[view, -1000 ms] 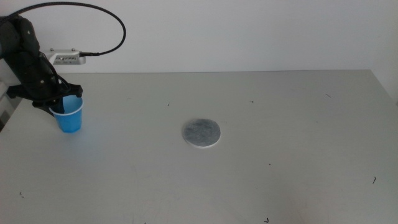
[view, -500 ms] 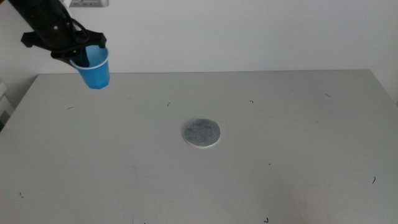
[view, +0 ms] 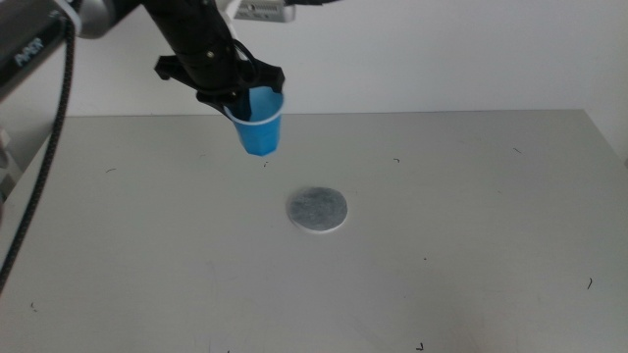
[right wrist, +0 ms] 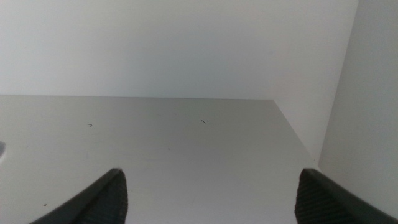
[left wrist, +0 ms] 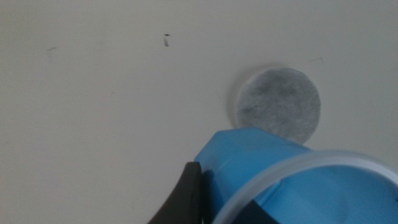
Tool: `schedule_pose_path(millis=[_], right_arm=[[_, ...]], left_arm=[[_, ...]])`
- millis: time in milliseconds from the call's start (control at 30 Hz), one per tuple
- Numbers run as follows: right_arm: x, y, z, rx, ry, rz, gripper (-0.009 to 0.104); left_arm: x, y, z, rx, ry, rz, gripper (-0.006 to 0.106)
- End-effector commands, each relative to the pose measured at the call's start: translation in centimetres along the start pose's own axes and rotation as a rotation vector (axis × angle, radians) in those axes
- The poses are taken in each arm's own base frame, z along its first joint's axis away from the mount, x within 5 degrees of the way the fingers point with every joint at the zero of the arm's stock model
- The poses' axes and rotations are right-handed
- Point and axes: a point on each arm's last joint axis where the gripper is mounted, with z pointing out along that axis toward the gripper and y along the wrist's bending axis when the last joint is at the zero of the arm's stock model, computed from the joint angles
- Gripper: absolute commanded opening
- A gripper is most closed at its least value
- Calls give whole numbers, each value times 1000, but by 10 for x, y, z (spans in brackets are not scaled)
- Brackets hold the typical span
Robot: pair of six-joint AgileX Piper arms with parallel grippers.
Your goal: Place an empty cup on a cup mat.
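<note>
The blue cup [view: 261, 126] hangs in the air, tilted, above the table and behind-left of the cup mat [view: 317, 209]. My left gripper [view: 242, 97] is shut on the cup's rim and holds it well above the surface. In the left wrist view the cup [left wrist: 273, 177] fills the near part of the picture, with one dark jaw against its wall, and the grey cup mat [left wrist: 279, 104] lies on the table beyond it. My right gripper [right wrist: 210, 177] stands open over the table's right side, out of the middle view, with nothing between its jaws.
The grey table [view: 471, 196] ends at a white wall behind. A white box [view: 260, 10] is mounted on the left arm, and a black cable [view: 39, 186] hangs down the left side. A white side wall [right wrist: 367, 93] stands near the right arm.
My left gripper lifted the cup off the table at the far left and carried it up and to the right, so it now hangs close to the mat. The mat has not moved.
</note>
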Motion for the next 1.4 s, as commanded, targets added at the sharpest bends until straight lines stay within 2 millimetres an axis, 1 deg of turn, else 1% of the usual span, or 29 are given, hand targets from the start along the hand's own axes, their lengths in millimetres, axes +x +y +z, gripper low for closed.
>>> schedule_pose_path(millis=[0, 67, 167, 267, 533, 633, 767, 967, 1000, 1067, 1133, 1200, 1267, 1367], right_arm=[[-11, 0, -3, 2, -110, -19, 94], [-11, 0, -3, 2, -110, -19, 94], [-11, 0, -3, 2, -110, -19, 94], [-11, 0, -3, 2, -110, -19, 94], [-11, 0, -3, 2, -110, -19, 94], [-11, 0, -3, 2, -110, -19, 94], [-11, 0, -3, 2, -110, -19, 94], [-11, 0, -3, 2, -110, -19, 94], [-11, 0, -3, 2, -110, -19, 94], [-11, 0, -3, 2, -110, -19, 94], [-11, 0, -3, 2, -110, -19, 94], [-11, 0, -3, 2, -110, -19, 94], [-11, 0, -3, 2, -110, -19, 94], [-11, 0, -3, 2, -110, -19, 94]], left_arm=[[-2, -21, -22, 33, -52, 23, 0], [-2, -36, -11, 48, -47, 51, 0], [-4, -52, 6, 63, -54, 81, 0], [-5, -61, 23, 72, -52, 96, 0], [-7, -63, 73, 84, -19, 83, 0], [-7, -63, 87, 86, -17, 80, 0], [-7, -63, 99, 88, -9, 76, 1], [-6, -62, 105, 89, -4, 74, 2], [-6, -62, 106, 89, -1, 74, 17], [-6, -62, 106, 89, -3, 74, 30], [-6, -62, 106, 88, -3, 75, 48], [-6, -61, 105, 86, -3, 73, 61], [-7, -61, 101, 86, -12, 78, 70], [-9, -61, 91, 88, -33, 92, 79]])
